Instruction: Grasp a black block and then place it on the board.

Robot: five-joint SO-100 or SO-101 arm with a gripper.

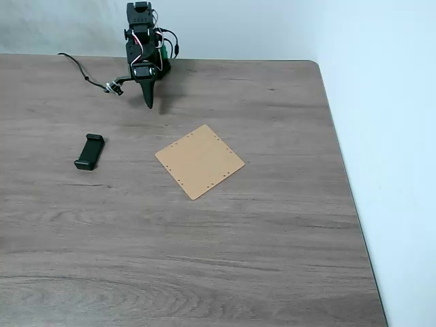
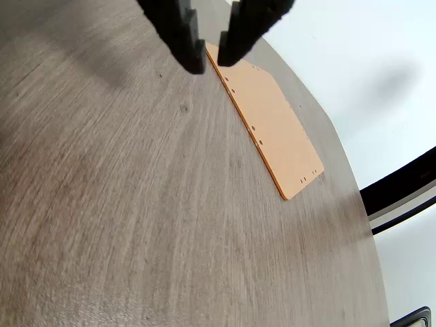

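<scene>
My claw (image 1: pixel 150 103) hangs near the table's (image 1: pixel 272 259) far edge in the fixed view, pointing down at bare wood. In the wrist view its two fingers (image 2: pixel 193 51) stand slightly apart with a narrow gap between them and nothing in it.

One black block (image 1: pixel 89 151) lies toward the left edge of the table in the fixed view, well apart from me and from the board (image 1: pixel 199 161). That one board lies flat near the table's middle, turned so its corners point at the edges. Open wood runs all round both, and the whole near half of the table is free.

The table's right edge and rounded far-right corner meet a pale wall. In the wrist view my fingers cover the board's near end, and the fingers themselves are cut off by the top of the picture. A cable (image 1: pixel 85 77) trails along the far edge.
</scene>
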